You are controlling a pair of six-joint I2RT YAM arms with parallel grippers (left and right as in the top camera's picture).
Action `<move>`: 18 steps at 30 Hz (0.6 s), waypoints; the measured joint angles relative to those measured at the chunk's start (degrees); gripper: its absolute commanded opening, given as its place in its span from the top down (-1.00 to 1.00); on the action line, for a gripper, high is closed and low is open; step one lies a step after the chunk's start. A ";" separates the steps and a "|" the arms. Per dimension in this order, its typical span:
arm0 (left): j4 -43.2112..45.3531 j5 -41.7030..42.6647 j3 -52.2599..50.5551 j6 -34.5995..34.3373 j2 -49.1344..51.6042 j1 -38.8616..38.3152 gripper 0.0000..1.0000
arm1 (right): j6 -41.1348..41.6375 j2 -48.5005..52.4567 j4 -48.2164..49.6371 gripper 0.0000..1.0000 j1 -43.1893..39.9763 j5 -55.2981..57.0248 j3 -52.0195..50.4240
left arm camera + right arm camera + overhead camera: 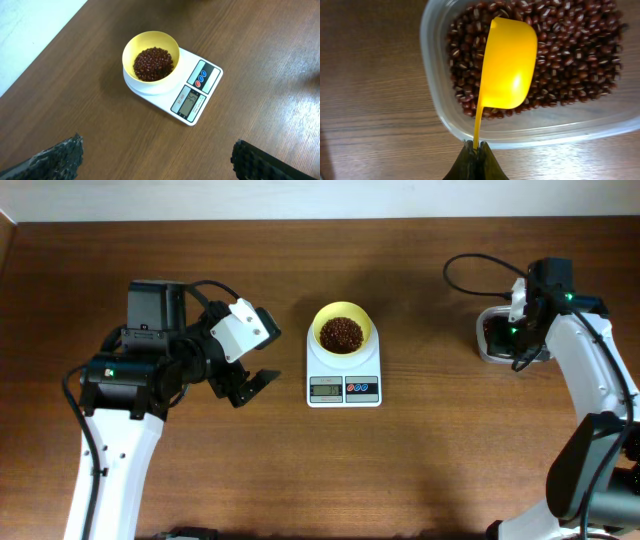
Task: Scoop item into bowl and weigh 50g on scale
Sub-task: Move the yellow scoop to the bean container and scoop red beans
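my left gripper [252, 387], jaws spread wide and empty, hangs just left of the scale [343, 388]. the pale-yellow bowl [341, 308] sits on the scale's platform with beans [341, 334] heaped inside. my right gripper [476, 149], jaws pinching the handle of the yellow scoop [507, 65], holds it over more beans in the clear tub [432, 95].
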 measured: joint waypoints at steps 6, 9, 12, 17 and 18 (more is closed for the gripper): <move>0.00 0.00 0.00 0.00 0.00 0.00 -0.98 | 3.63 0.00 -0.02 0.92 -4.50 -7.69 0.00; -0.02 0.00 0.00 0.00 0.00 0.00 -0.98 | 3.85 0.00 -0.13 0.92 -8.66 -12.52 -0.07; -0.02 0.00 0.00 0.00 0.00 0.00 -0.98 | 3.85 0.00 -0.76 0.92 -11.96 -16.61 -0.22; 0.00 0.00 0.00 0.00 0.00 0.00 -0.98 | 3.87 0.00 -1.40 0.92 -17.07 -23.65 -0.28; 0.00 0.00 0.00 0.00 0.00 0.00 -0.98 | 3.87 0.00 -1.40 0.92 -18.86 -26.27 -0.28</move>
